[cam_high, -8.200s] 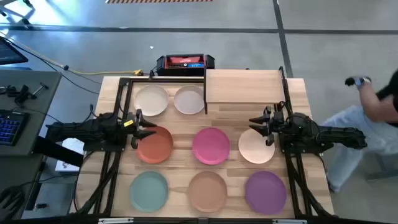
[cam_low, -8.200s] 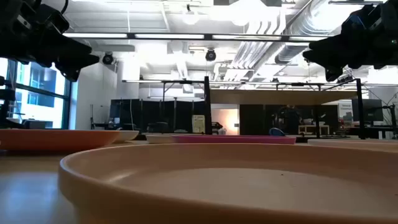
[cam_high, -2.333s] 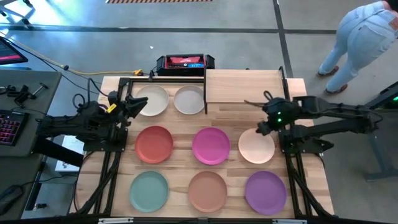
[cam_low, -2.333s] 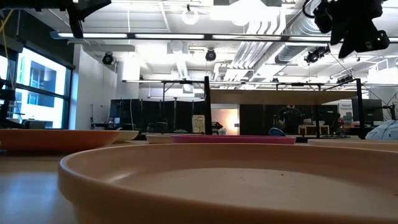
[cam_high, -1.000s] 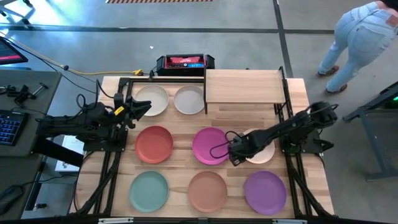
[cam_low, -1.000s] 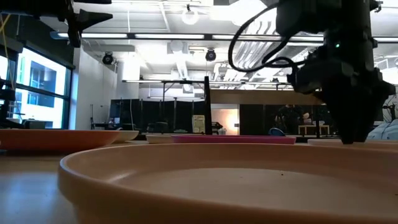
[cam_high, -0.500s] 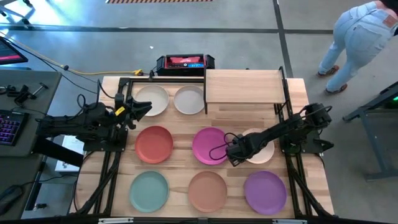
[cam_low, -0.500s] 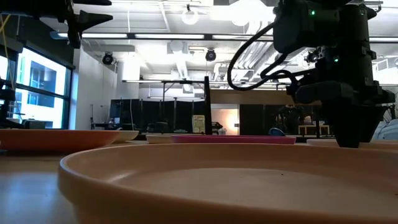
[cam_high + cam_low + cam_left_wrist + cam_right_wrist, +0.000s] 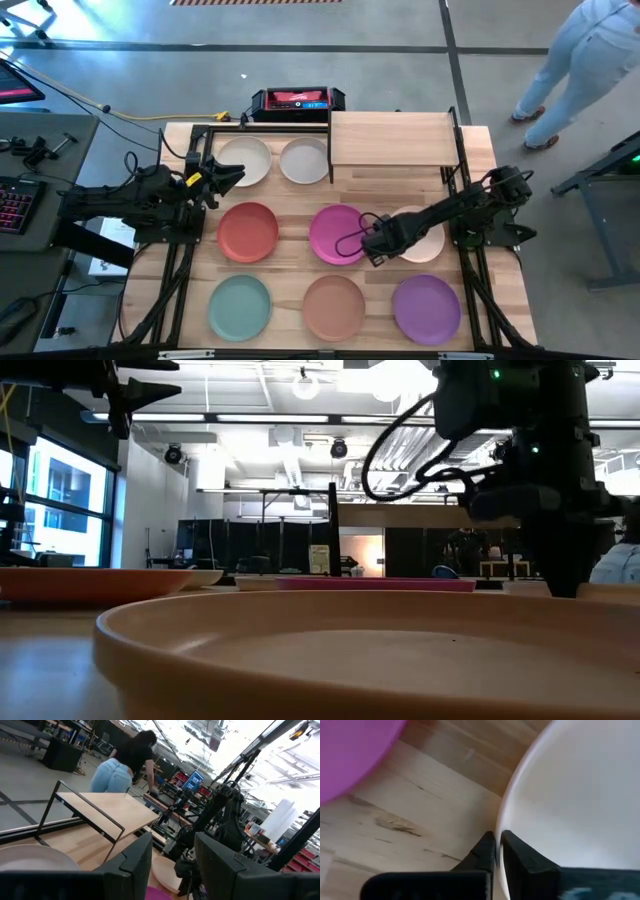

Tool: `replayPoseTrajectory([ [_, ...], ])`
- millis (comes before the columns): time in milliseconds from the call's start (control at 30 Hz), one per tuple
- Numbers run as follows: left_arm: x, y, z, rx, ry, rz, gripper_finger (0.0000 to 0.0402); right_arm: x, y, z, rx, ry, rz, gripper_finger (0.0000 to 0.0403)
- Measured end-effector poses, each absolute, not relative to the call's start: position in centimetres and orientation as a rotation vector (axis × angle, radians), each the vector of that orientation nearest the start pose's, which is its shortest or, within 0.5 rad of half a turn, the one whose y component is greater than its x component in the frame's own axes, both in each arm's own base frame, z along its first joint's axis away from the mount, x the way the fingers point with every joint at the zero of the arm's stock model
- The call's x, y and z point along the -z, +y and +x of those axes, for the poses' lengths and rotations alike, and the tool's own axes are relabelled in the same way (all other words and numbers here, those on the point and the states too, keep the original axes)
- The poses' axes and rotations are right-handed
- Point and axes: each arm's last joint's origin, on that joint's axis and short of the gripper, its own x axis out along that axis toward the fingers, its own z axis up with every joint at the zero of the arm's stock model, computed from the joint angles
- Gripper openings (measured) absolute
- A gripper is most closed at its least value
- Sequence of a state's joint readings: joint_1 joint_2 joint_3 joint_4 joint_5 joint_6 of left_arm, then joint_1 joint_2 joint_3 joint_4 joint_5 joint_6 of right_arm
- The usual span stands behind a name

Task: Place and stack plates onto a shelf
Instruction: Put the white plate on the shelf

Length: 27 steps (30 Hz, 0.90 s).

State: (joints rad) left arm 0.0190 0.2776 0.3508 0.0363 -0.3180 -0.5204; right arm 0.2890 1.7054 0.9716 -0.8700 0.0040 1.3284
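Note:
My right gripper (image 9: 383,240) is down at the left rim of the pale peach plate (image 9: 425,235) and shut on it. My left gripper (image 9: 228,178) hovers open over the table's left side, beside an off-white plate (image 9: 245,160), with nothing between its fingers (image 9: 172,865). A second off-white plate (image 9: 303,160) lies next to the shelf (image 9: 390,138), whose top is bare. The orange-red (image 9: 248,232), magenta (image 9: 338,233), teal (image 9: 240,305), tan (image 9: 333,305) and purple (image 9: 427,305) plates lie flat on the tabletop. My right gripper pinches the pale peach plate's rim (image 9: 501,827) on the side facing the magenta plate. One finger is inside the plate and one outside. The fingers come from above, pointing down. The plate still looks to be lying on the table.
The shelf's black posts (image 9: 331,150) stand between the second off-white plate and the shelf board. A red and black box (image 9: 297,101) sits past the table's far edge. A person (image 9: 590,60) stands on the floor at the far right.
My right gripper has come down at the pale peach plate's left rim and has shut on it. The person at the far right has moved further off.

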Motion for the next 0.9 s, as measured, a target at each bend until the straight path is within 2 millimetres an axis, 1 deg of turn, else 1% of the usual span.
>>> replayPoseTrajectory([
  [167,-26.2,1.1,10.1,-0.306,-0.175,-0.528,0.0138,-16.3,8.0,26.9,0.843,1.446,0.782,0.0002],
  [433,-26.2,1.1,10.1,-0.305,-0.175,-0.528,0.0138,-20.0,8.2,27.7,0.864,1.472,0.754,0.0],
  [900,-26.2,1.1,10.1,-0.306,-0.175,-0.528,0.0138,-25.2,8.4,28.5,0.86,1.478,0.722,0.0],
])
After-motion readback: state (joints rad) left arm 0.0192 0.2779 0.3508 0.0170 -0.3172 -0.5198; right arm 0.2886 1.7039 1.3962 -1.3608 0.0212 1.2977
